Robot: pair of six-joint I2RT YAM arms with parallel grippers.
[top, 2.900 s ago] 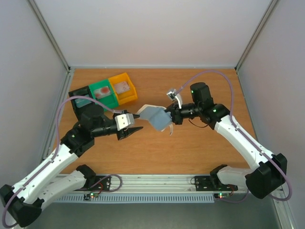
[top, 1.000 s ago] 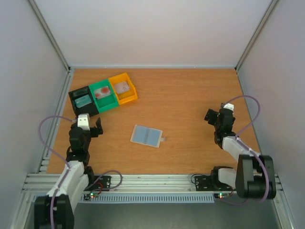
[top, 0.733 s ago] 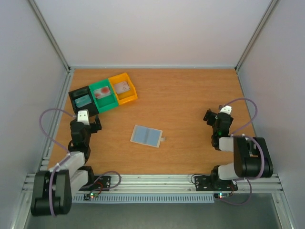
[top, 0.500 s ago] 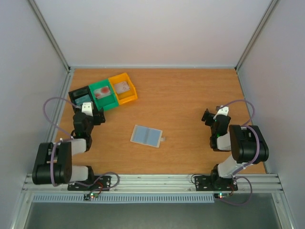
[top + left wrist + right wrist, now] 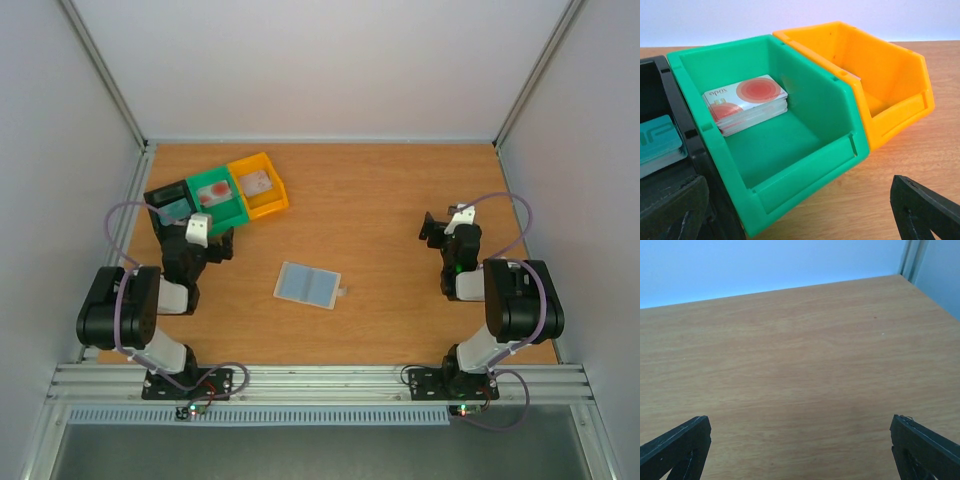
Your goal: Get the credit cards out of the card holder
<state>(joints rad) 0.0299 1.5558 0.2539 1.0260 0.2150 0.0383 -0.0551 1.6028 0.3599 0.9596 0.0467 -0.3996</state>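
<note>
The card holder (image 5: 308, 285) lies flat and spread on the table's middle, pale blue-grey, with its small tab at the right edge. I cannot tell whether its pockets hold anything. A stack of credit cards (image 5: 747, 102) with red circles rests in the green bin (image 5: 790, 150). A teal card (image 5: 657, 142) sits in the black bin (image 5: 172, 207). My left gripper (image 5: 215, 243) (image 5: 800, 220) stands open just in front of the green bin, holding nothing. My right gripper (image 5: 440, 228) (image 5: 800, 455) is open over bare wood at the right, far from the holder.
A yellow bin (image 5: 258, 183) (image 5: 880, 85) with a pale card stands beside the green one at the back left. Both arms are folded back near their bases. Grey walls enclose the table (image 5: 380, 190) on three sides.
The holder, earlier held in the air between both grippers, has lain loose on the table for the last second. Both arms folded back; the left gripper swung toward the bins.
</note>
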